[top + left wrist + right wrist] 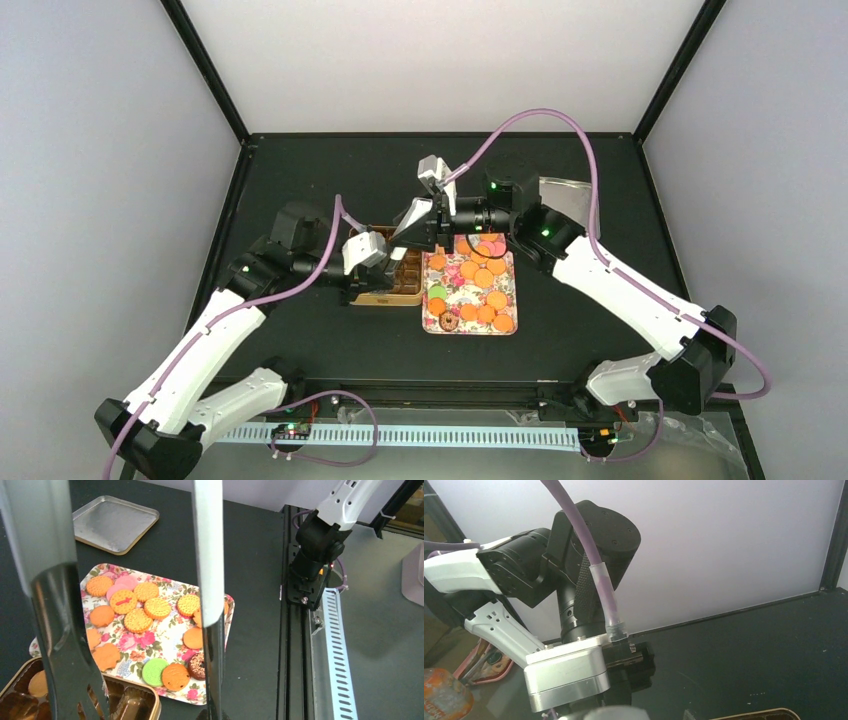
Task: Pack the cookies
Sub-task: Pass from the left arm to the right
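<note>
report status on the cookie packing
left gripper open at the tin. right gripper over tin, grip unclear. most cookies on the floral tray. grippers close together.

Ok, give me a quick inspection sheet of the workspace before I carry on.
Surface: black table, no spills seen.
Job's things: cookies mostly on the floral tray; tin of brown cups beside it, one cookie seemingly inside.
Clutter: silver tray on the far side, empty, partly under the right arm.
Hands: left hand open, two shiny metal blades reaching apart over the tin; right hand above the tin-tray seam, open or shut unclear.
Cables: purple cables looping off both arms.
Surroundings: pale walls, black frame, slotted rail at the near edge.
</note>
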`<state>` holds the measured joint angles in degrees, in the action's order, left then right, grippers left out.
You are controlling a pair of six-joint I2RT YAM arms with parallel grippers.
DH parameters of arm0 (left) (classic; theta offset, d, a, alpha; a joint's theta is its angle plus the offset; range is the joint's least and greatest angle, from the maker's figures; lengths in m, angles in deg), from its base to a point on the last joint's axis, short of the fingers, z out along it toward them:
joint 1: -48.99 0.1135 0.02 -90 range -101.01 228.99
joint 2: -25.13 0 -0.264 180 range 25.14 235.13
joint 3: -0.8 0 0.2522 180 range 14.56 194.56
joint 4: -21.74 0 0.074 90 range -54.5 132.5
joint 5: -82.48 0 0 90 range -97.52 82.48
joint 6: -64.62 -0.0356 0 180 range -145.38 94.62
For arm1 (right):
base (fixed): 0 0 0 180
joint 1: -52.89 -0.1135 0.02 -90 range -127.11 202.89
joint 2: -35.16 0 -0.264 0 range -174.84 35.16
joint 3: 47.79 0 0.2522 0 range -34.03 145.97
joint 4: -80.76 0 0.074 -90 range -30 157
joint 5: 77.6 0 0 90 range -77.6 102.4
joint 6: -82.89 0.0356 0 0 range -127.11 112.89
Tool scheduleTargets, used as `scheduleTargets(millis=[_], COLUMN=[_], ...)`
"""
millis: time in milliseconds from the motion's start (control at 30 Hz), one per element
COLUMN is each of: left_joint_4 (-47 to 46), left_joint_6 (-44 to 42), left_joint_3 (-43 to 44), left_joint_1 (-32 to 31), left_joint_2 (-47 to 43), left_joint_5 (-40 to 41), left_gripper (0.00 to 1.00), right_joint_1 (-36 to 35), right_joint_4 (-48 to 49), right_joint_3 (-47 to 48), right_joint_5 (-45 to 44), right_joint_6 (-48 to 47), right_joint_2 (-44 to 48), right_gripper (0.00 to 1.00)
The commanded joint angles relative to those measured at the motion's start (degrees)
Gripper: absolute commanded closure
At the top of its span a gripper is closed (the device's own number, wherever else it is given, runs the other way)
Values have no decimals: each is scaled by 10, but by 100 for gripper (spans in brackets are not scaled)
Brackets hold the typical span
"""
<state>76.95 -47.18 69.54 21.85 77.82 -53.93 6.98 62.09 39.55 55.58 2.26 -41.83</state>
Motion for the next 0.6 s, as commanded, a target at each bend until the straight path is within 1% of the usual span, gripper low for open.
scheduleTargets(millis=[0, 233, 267, 333, 400, 433, 500, 567], left_joint_4=[-47, -46, -46, -42, -31, -24, 0, 27], left_joint_6=[26, 32, 34, 33, 28, 23, 8, -8], left_joint_3=[7, 8, 8, 9, 10, 9, 8, 11], left_joint_1=[2, 2, 2, 2, 2, 2, 3, 5], left_joint_2=[-7, -11, -12, -12, -11, -10, -7, -4], left_joint_5=[56, 49, 47, 45, 52, 58, 74, 95], left_gripper=[98, 98, 94, 78, 58, 50, 40, 34], right_joint_1=[-21, -21, -21, -21, -20, -18, -13, -6], right_joint_4=[-9, -34, -37, -45, -61, -71, -83, -95], right_joint_3=[7, 9, 9, 4, 0, -4, -18, -39], right_joint_5=[41, 32, 26, 5, -27, -40, -73, -111], right_joint_6=[16, -7, -12, -21, -33, -40, -49, -58], right_joint_2=[-4, 3, 5, 12, 20, 25, 39, 59], right_gripper=[55, 75, 76, 77, 77, 78, 79, 79])
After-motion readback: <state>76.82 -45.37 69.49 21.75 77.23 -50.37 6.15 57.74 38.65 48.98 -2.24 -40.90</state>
